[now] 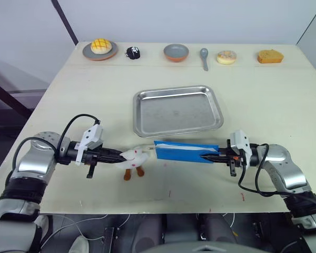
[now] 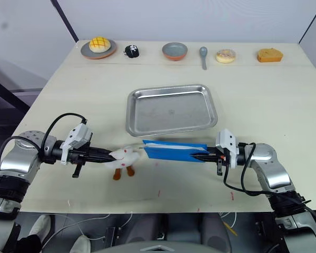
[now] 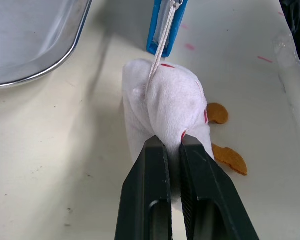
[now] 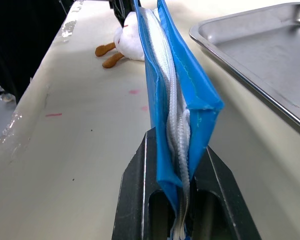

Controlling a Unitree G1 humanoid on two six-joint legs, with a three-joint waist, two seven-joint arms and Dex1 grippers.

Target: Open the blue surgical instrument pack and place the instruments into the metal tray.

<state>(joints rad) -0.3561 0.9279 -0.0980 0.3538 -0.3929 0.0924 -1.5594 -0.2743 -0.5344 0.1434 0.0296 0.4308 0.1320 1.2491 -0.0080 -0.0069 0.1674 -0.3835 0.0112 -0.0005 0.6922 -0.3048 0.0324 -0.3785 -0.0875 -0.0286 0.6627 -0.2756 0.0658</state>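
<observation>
My right pincer (image 1: 208, 156) is clamped on the right end of the flat bright-blue rectangular instrument pack (image 1: 184, 151), its two black fingers (image 4: 135, 200) pressing either side of the blue wrap, with the pale white lining and a white cord showing between the blue layers. The pack stands on edge, running left to right just above the near part of the pale tabletop (image 1: 263, 100), close to the near rim of the shallow rectangular stainless-steel tray (image 1: 177, 109) but apart from it. The tray sits in the middle of the tabletop and holds nothing. My left pincer (image 1: 117, 156) is closed on the small white plush toy with orange feet (image 1: 134, 158), which lies just left of the pack's left end; a thin white cord (image 3: 160, 45) runs from the toy to the pack. Along the far edge of the tabletop, well apart from the tray, stand, from left to right, a round grey plate with a yellow bun (image 1: 100, 48), a small black-and-white object (image 1: 133, 51), a round grey bowl (image 1: 176, 51), a grey spoon (image 1: 204, 57), a pale doughnut (image 1: 227, 57) and an orange cake-like piece (image 1: 269, 56).
</observation>
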